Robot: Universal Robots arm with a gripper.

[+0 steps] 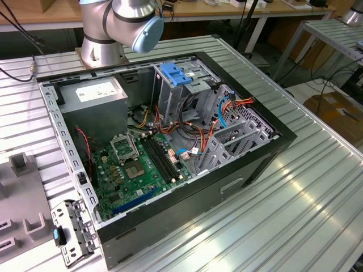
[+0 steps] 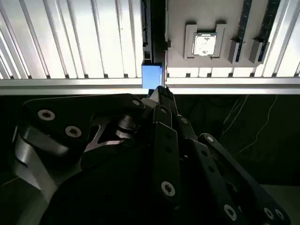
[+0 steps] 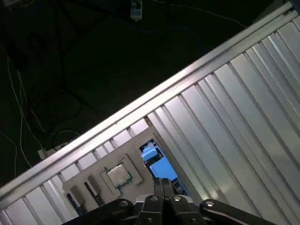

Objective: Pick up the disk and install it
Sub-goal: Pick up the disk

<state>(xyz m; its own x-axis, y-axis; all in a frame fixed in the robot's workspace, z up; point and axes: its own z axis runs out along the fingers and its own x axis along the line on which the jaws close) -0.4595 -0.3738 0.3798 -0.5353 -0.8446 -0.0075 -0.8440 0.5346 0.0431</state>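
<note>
The disk [image 2: 151,75] stands on edge in a slot of a grey fixture plate [image 2: 187,61], showing its thin dark side and a blue plastic rail end. In the first wrist view the same blue rail of the disk [image 3: 158,165] pokes up from the plate [image 3: 136,161]. My gripper [image 2: 159,93] has its black fingers drawn together around that blue end, and in the first wrist view the gripper [image 3: 164,183] pinches the rail from both sides. The arm's base [image 1: 102,39] stands behind the open computer case [image 1: 170,141].
A processor chip [image 2: 205,44] and dark memory sticks [image 2: 243,28] sit in the fixture plate beside the disk. Inside the case are a grey power-supply box [image 1: 93,93], a metal cage with a blue top [image 1: 176,73] and a green motherboard [image 1: 142,164]. Ribbed aluminium table [image 1: 295,215] surrounds the case.
</note>
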